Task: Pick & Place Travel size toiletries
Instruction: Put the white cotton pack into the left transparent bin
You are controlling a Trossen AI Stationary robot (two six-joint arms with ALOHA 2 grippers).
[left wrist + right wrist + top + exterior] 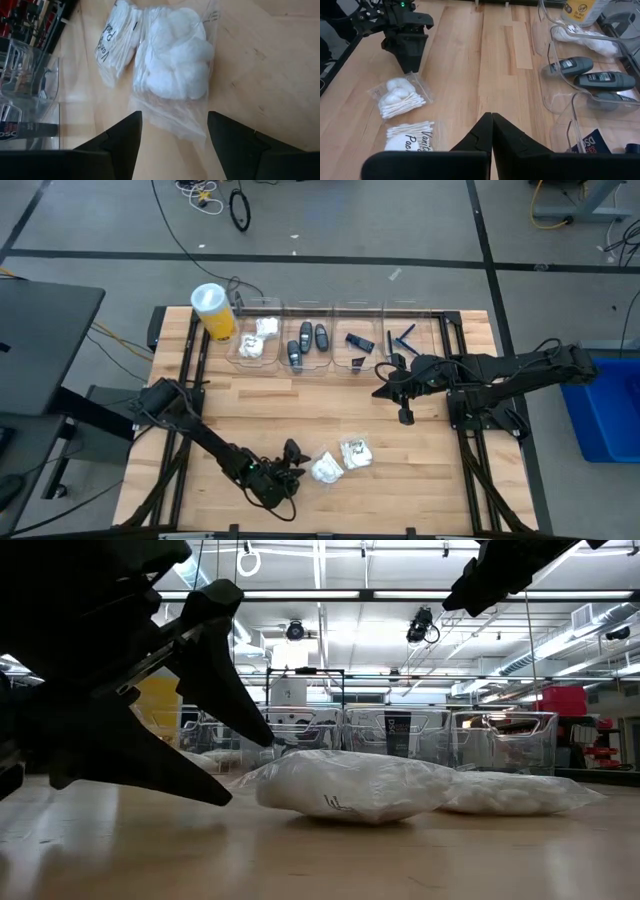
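Two clear plastic packets of white cotton items lie side by side on the wooden table (420, 470), near its front edge. The nearer packet (326, 469), holding cotton pads and swabs, lies directly ahead of the left gripper (296, 463); in the left wrist view the packet's (172, 65) loose plastic edge reaches into the gap between the two spread fingers (125, 137), which stand apart on either side of it and do not close on it. The low view shows the same packet (350, 785) flat on the wood with a dark fingertip just beside its end. The second packet (355, 452), which bears handwritten lettering, lies just beyond the first, touching or nearly touching it.

Along the table's back edge stands a row of clear plastic bins (335, 340). They contain, in order, white packets (258, 340), dark grey oval bottles (306, 342), dark rectangular pieces (358, 342) and thin blue items (402, 337). A tall yellow cylinder (213, 312) with a white lid stands beside the end bin that holds the white packets.

The right gripper (405, 416) hangs above the middle of the table, in front of the bins and well apart from the two packets; its fingers (507, 135) are pressed together and hold nothing.
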